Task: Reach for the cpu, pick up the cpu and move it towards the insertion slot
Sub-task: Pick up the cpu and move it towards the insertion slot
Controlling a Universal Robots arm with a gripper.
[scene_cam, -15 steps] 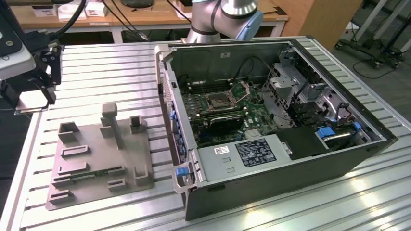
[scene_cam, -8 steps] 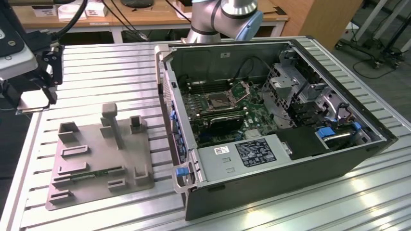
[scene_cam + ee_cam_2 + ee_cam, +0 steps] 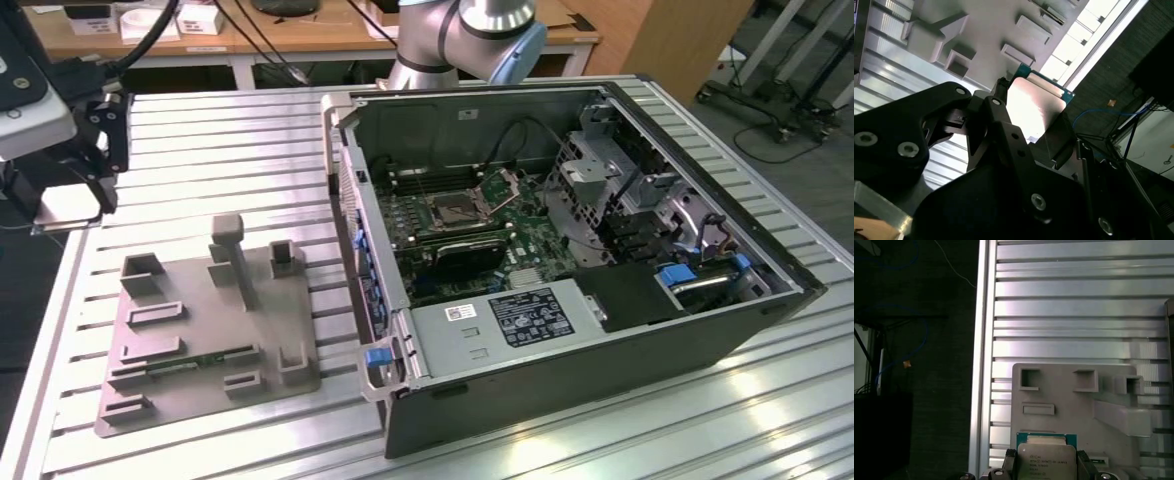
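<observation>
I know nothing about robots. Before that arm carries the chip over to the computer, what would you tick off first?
1. The claw is shut on the cpu, gripping two opposite edges: ok.
2. The cpu is lifted off the grey fixture: ok.
3. The insertion slot is uncovered, its hinged plate standing up: ok.
4. Nothing is lying inside the slot: cannot tell.
5. The cpu is turned the right way for the slot: cannot tell.
6. The cpu is above the slot: not ok; it hangs outside the computer case, towards the exterior view's left.
</observation>
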